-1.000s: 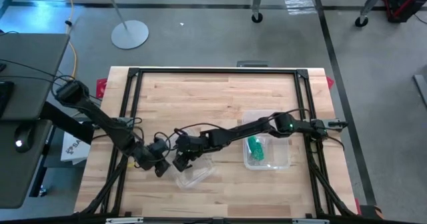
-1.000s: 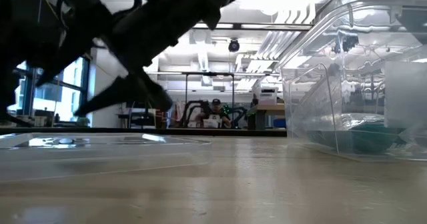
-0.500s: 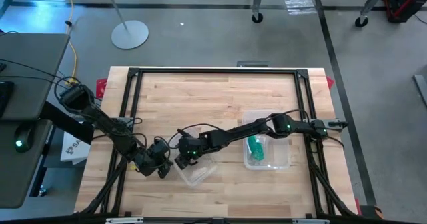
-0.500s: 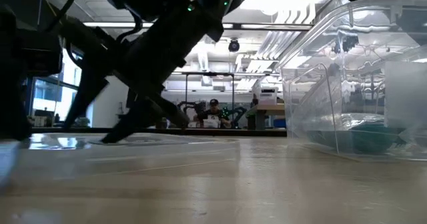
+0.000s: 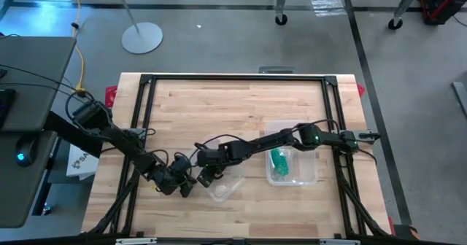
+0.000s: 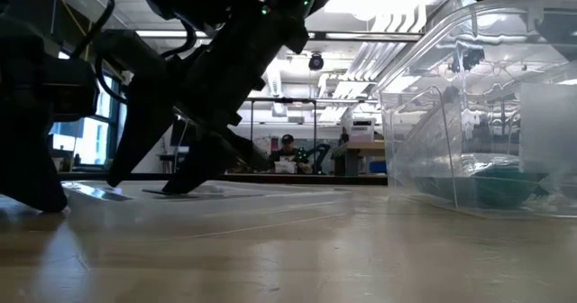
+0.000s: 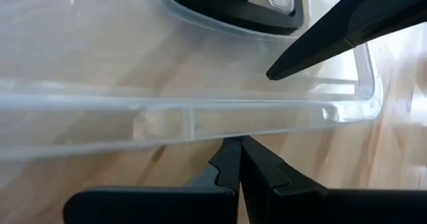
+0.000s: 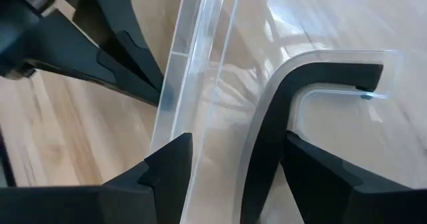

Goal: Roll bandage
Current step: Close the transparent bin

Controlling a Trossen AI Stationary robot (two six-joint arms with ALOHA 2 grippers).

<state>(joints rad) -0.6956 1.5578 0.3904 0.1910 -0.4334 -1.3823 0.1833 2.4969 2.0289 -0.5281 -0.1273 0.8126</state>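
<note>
The bandage (image 5: pixel 279 162) is seen as a small green roll inside the clear box (image 5: pixel 306 173), well apart from both sets of fingers, so the rolling itself is judged done and the packing away is what is left. The box stands open; its clear lid (image 5: pixel 219 183) with a black handle (image 8: pixel 280 141) lies flat on the table (image 5: pixel 241 106), away from the box. The right gripper (image 5: pixel 209 173) is over the lid, fingers spread wide with the black handle and the lid's rim between them; whether the pads actually press on it cannot be told. The left gripper (image 5: pixel 177 184) is just beside the lid's edge, fingers (image 7: pixel 233 164) clenched tight on nothing, tips almost touching the rim. What is left is judged to be carrying the lid across and seating it on the box. Nothing lies between lid and box, but the left gripper sits close against the lid and the right arm stretches along the path, so crowding is likely there. In the low view a person (image 6: pixel 287 150) is seen far behind the table, not involved.
</note>
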